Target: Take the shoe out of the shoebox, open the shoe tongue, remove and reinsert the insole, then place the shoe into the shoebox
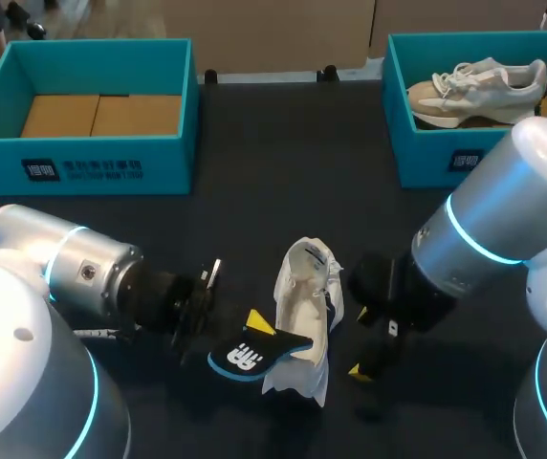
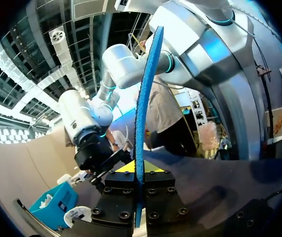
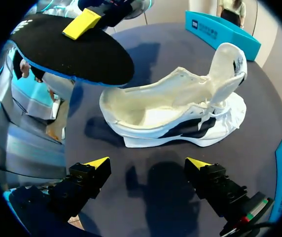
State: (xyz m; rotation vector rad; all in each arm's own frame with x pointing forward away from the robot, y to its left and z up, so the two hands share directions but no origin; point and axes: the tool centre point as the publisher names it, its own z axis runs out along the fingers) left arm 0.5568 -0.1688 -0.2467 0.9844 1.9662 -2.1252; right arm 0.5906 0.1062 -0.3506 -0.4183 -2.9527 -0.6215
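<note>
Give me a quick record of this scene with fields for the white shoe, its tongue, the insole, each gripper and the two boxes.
white shoe: on the table between the two grippers, outside both boxes
tongue: open, standing up from the shoe
insole: out of the shoe, black with a blue edge, held beside the shoe
left gripper: shut on the insole
right gripper: open, beside the shoe, holding nothing
left shoebox: no shoe inside
right shoebox: holds a beige shoe
</note>
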